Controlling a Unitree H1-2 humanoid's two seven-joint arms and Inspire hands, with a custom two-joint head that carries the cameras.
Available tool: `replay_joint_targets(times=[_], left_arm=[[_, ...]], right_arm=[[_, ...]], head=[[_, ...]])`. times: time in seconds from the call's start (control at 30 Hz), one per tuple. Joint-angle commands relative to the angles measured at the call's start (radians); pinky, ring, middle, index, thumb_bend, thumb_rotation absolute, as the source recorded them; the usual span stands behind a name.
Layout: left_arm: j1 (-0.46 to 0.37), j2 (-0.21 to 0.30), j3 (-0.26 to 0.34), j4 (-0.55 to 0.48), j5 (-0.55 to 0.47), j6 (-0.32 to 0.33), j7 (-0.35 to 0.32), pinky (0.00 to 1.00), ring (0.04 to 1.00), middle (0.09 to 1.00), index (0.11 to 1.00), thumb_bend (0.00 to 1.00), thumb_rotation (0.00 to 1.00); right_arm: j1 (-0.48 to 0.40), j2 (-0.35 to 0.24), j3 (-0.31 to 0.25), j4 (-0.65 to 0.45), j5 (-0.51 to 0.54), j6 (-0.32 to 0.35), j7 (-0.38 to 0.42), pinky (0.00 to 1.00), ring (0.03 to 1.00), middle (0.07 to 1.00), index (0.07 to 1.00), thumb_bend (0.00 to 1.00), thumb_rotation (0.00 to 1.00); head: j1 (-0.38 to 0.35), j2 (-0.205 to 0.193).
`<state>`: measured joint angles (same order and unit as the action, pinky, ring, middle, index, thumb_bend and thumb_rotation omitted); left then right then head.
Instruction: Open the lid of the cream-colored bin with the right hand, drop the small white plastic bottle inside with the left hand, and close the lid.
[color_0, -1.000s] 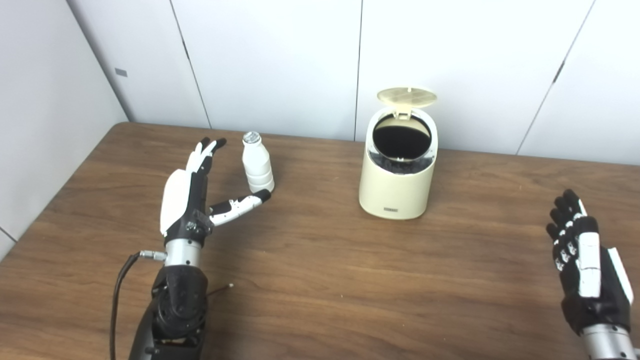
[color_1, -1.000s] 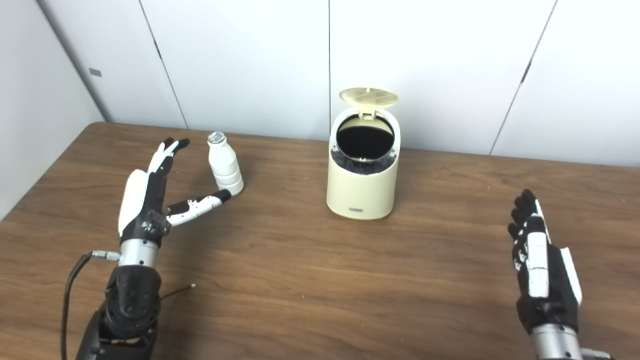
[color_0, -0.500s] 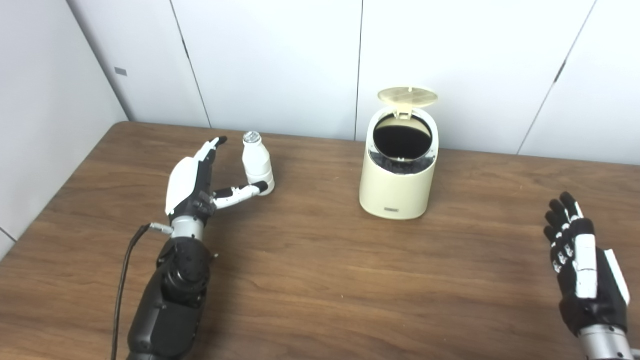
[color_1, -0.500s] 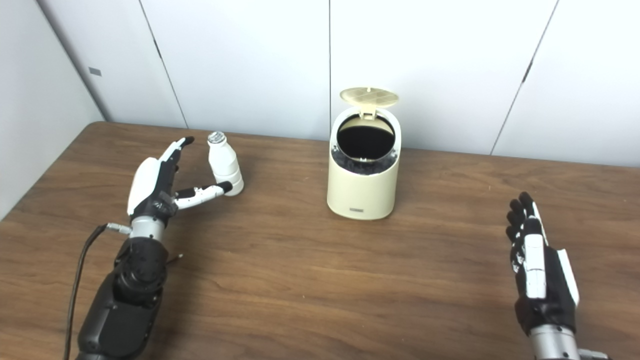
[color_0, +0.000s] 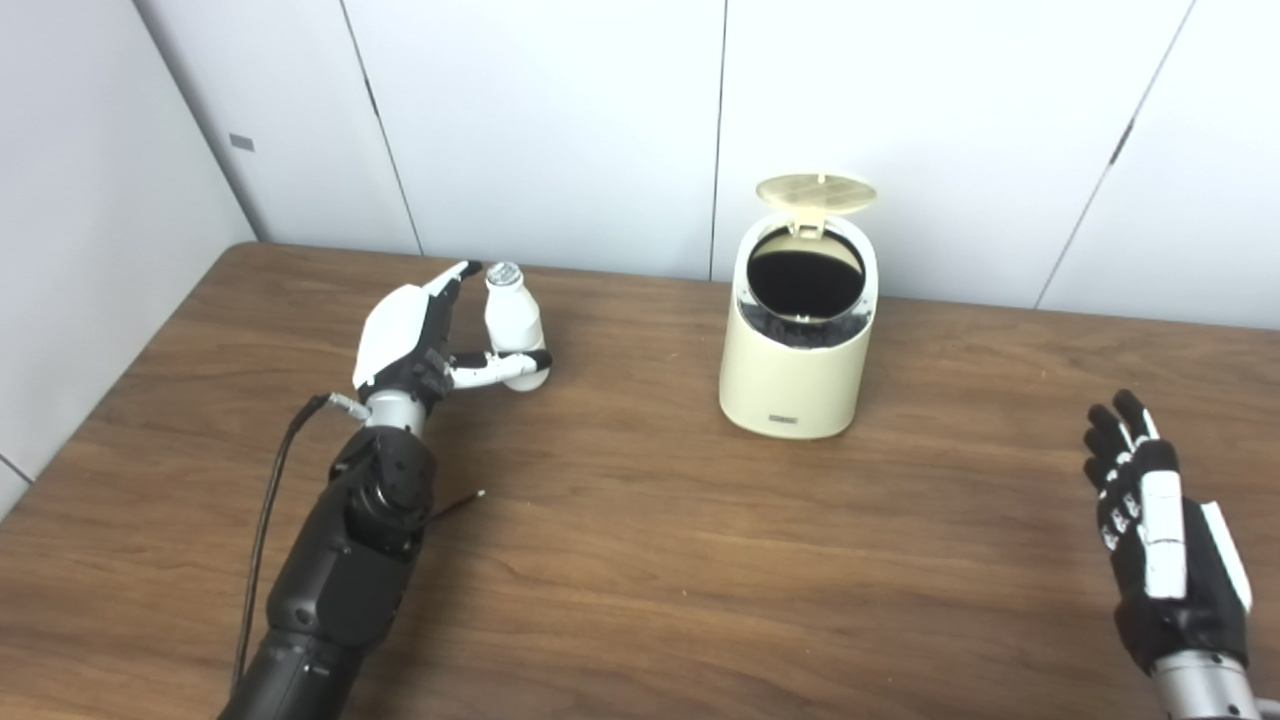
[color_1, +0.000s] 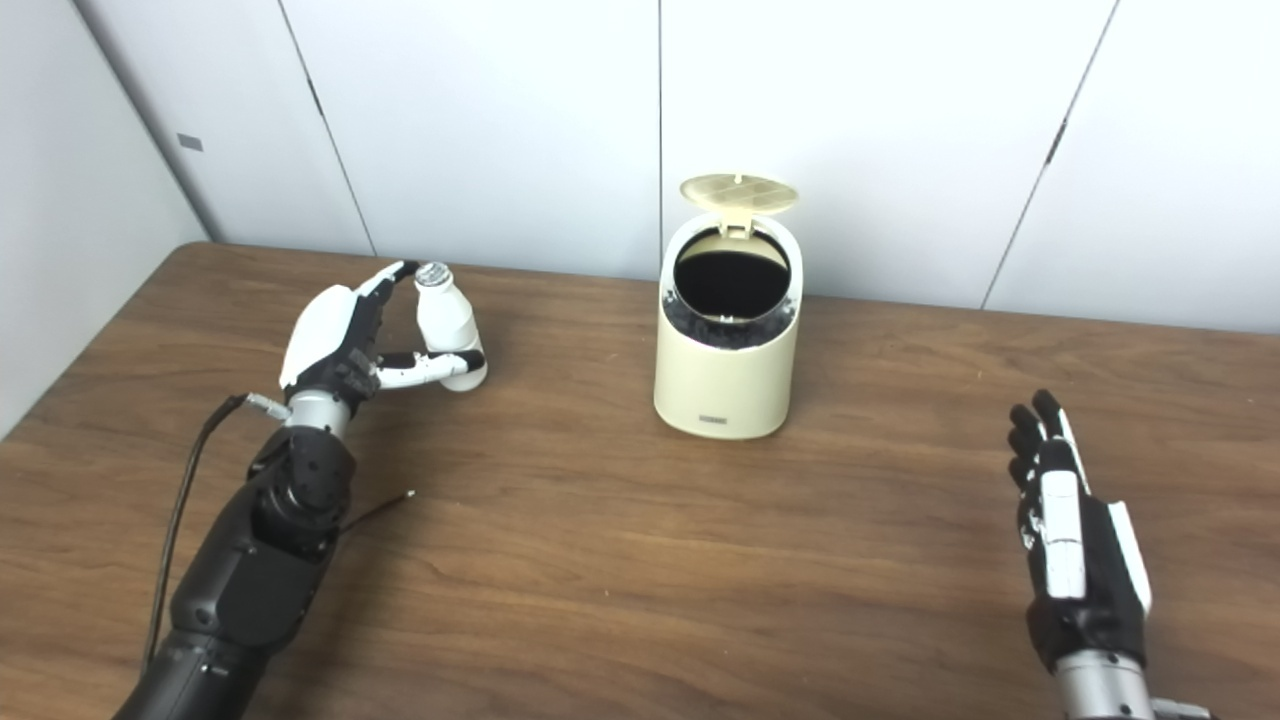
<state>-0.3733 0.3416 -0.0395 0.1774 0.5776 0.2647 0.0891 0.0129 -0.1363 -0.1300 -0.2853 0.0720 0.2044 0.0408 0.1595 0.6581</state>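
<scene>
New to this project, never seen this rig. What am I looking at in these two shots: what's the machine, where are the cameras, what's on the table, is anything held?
It is a humanoid robot at a wooden table. Both pictures come from two cameras side by side on its head, so they show the same scene from places slightly apart. The arms enter from the bottom edge.

On the table stand a cream-colored bin with its lid flipped up, showing a dark inside, and a small white plastic bottle, upright.

The left hand is at the bottle: its fingers rise beside the bottle's neck and its thumb lies across the bottle's base. It is not closed around the bottle, which stands on the table, so nothing is held yet. The right hand hangs open near the table's right side, well away from the bin.
</scene>
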Motion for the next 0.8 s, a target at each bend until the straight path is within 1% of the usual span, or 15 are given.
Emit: replay_joint_targets(times=[0.0,0.17,0.27,0.47,0.53,0.6,0.77], left_arm=[[-0.057,0.036,-0.004,-0.007,0.023,-0.008,0.012,0.8,0.93,0.919,0.911,1.0,0.42],[-0.074,0.058,-0.03,-0.004,0.041,0.0,-0.003,0.8,0.91,0.909,0.9,1.0,0.41],[-0.075,0.062,-0.033,-0.007,0.037,0.004,-0.007,0.79,0.9,0.897,0.889,1.0,0.4],[-0.073,0.061,-0.034,-0.01,0.02,0.006,-0.019,0.77,0.877,0.873,0.869,1.0,0.38],[-0.074,0.058,-0.032,-0.005,0.015,-0.001,-0.014,0.73,0.852,0.851,0.861,1.0,0.38],[-0.075,0.055,-0.029,-0.001,0.008,-0.017,-0.003,0.68,0.792,0.804,0.839,1.0,0.36],[-0.076,0.045,-0.019,-0.005,-0.012,-0.016,-0.001,0.61,0.716,0.726,0.77,0.99,0.32]], right_arm=[[-0.024,-0.002,-0.003,-0.027,0.002,-0.03,-0.005,1.0,0.972,0.957,0.988,0.6,1.0],[-0.027,-0.001,-0.002,-0.023,-0.006,-0.034,-0.009,1.0,0.965,0.95,0.986,0.6,1.0],[-0.027,-0.003,0.0,-0.023,-0.018,-0.033,-0.012,1.0,0.961,0.948,0.989,0.59,1.0],[-0.024,-0.007,0.007,-0.029,-0.057,-0.019,-0.022,0.91,0.937,0.925,0.974,0.6,1.0],[-0.023,-0.01,0.01,-0.03,-0.065,-0.017,-0.02,0.89,0.935,0.925,0.976,0.61,1.0],[-0.023,-0.01,0.01,-0.03,-0.069,-0.019,-0.019,0.88,0.934,0.926,0.977,0.6,1.0],[-0.023,-0.013,0.007,-0.023,-0.076,-0.02,-0.02,0.86,0.924,0.92,0.968,0.62,1.0]], head=[[0.001,0.001],[0.003,0.002],[0.001,0.003],[0.0,0.003],[0.0,0.003],[0.001,0.006],[0.001,0.009]])
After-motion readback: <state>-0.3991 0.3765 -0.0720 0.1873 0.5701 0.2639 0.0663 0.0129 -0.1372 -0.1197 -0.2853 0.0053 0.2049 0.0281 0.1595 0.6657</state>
